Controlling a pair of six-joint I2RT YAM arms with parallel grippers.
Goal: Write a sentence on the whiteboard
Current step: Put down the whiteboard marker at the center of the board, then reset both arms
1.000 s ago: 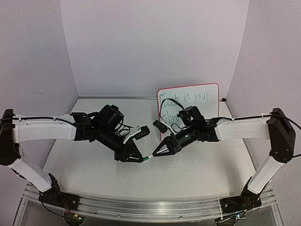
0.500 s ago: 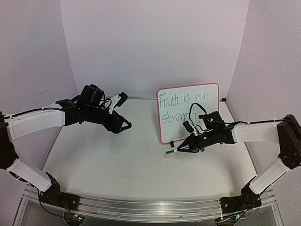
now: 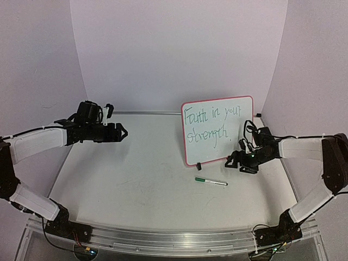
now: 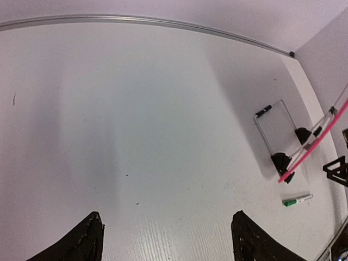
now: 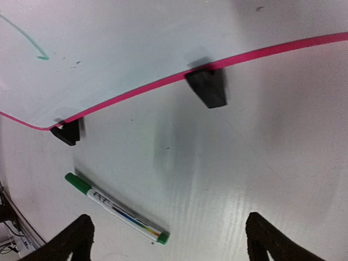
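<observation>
The whiteboard (image 3: 209,153) stands upright on its two black feet right of centre on the table (image 3: 136,185). The sentence (image 3: 209,124) is on it in green, two lines reading "Faith in your strength". A green marker (image 3: 211,181) lies flat on the table just in front of the board, touching neither arm and, as far as I can tell, with its cap on.

The right gripper (image 3: 235,164) hangs low beside the board's right foot, near the marker, with its jaws spread wide and nothing between them. In its wrist view both fingertips (image 5: 76,239) frame bare table, with the marker lying ahead of them. The left gripper (image 3: 120,132) sits well off to the far left, jaws apart too and empty.

To my eye the writing step is done and the job is at its close. What remains is for the arms to pull back to the near edge. The right one needs care, being close enough to nudge the foot and tip the board.
</observation>
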